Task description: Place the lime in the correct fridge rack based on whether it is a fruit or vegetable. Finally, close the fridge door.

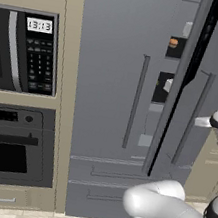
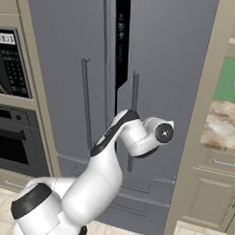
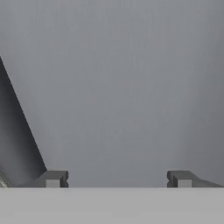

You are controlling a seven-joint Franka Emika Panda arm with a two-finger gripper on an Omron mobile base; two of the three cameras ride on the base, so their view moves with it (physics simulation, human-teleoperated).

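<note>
The fridge's right door (image 1: 216, 59) stands slightly ajar, leaving a narrow dark gap (image 1: 182, 83) beside the left door (image 1: 113, 66). Through the gap a round orange-brown item (image 1: 173, 42) sits on an upper rack and a pale item (image 1: 168, 84) on the rack below. The lime is hidden. My gripper (image 3: 118, 179) is open and faces the flat grey outer face of the right door (image 3: 122, 87) at close range, with nothing between its fingertips (image 3: 52, 179). My wrist (image 2: 155, 132) is level with the door handle (image 2: 134, 96).
A microwave (image 1: 25, 50) and a wall oven (image 1: 10, 147) stand left of the fridge. Fridge drawers (image 1: 101, 180) lie below the doors. To the right are beige cabinets (image 2: 215, 190) and a stone counter (image 2: 225, 123).
</note>
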